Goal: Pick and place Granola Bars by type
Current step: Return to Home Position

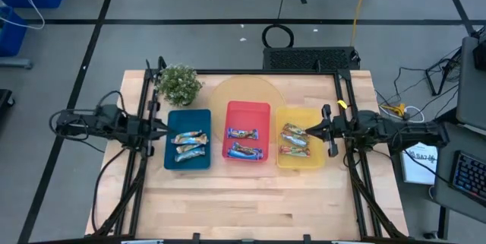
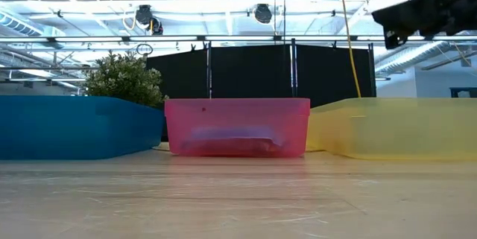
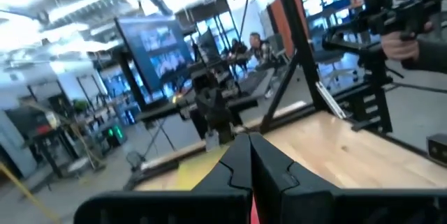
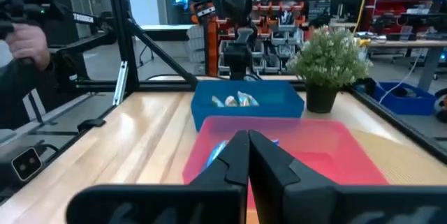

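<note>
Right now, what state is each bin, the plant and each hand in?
Blue rectangular plastic bin: holds shiny orange-teal bars.
Red rectangular plastic bin: holds three blue-white bars.
Yellow rectangular plastic bin: holds red-brown bars.
Small green potted plant: upright.
Left hand: shut, empty.
Right hand: shut, empty.

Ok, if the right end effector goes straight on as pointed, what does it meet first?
Probably the left end effector, facing it; the right end effector seems high enough to clear the bins.
</note>
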You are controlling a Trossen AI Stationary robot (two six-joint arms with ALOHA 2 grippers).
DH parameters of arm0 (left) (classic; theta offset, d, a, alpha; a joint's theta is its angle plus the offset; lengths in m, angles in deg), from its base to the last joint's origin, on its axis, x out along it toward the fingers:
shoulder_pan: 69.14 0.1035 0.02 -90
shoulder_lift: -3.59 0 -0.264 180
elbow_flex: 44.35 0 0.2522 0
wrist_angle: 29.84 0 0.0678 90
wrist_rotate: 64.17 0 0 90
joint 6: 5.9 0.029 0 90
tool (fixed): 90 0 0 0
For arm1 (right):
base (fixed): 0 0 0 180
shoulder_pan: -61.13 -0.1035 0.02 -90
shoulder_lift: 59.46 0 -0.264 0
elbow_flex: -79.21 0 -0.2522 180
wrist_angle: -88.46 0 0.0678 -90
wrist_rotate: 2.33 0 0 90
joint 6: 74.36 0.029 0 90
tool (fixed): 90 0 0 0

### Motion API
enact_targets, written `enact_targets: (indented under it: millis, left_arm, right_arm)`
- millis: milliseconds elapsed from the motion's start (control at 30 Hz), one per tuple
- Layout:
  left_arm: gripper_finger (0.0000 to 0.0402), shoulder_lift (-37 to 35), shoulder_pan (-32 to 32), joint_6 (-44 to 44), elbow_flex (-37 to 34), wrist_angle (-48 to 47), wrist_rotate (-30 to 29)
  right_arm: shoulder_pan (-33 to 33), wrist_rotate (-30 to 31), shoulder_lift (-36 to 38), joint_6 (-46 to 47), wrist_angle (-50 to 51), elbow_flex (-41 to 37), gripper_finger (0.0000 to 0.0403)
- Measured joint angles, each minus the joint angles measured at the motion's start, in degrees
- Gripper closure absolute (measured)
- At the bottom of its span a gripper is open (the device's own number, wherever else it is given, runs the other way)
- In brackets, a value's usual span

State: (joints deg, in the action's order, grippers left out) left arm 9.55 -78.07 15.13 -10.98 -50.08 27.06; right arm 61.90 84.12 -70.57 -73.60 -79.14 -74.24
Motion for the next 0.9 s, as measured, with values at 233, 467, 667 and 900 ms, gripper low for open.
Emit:
enact_targets:
  millis: [233, 467, 667, 900]
  left_arm:
    - [0.0401, -1.7, 0.0, -2.3, -6.4, 0.9, -3.7]
    - [0.0401, -5.7, 0.0, -3.3, -10.8, 2.4, -6.2]
    - [0.0401, -5.7, 0.0, -4.9, -14.3, 4.0, -10.1]
    - [0.0401, -5.7, 0.0, -5.5, -18.5, 8.9, -11.5]
  right_arm:
    - [0.0, 0.4, 5.4, 1.4, -1.4, -6.4, 0.0403]
    - [0.0, 0.7, 9.2, -0.3, -1.9, -8.8, 0.0403]
    - [0.0, 2.3, 10.8, -1.3, -3.8, -10.2, 0.0403]
    - [0.0, 2.0, 10.8, -1.9, -3.9, -11.8, 0.0403]
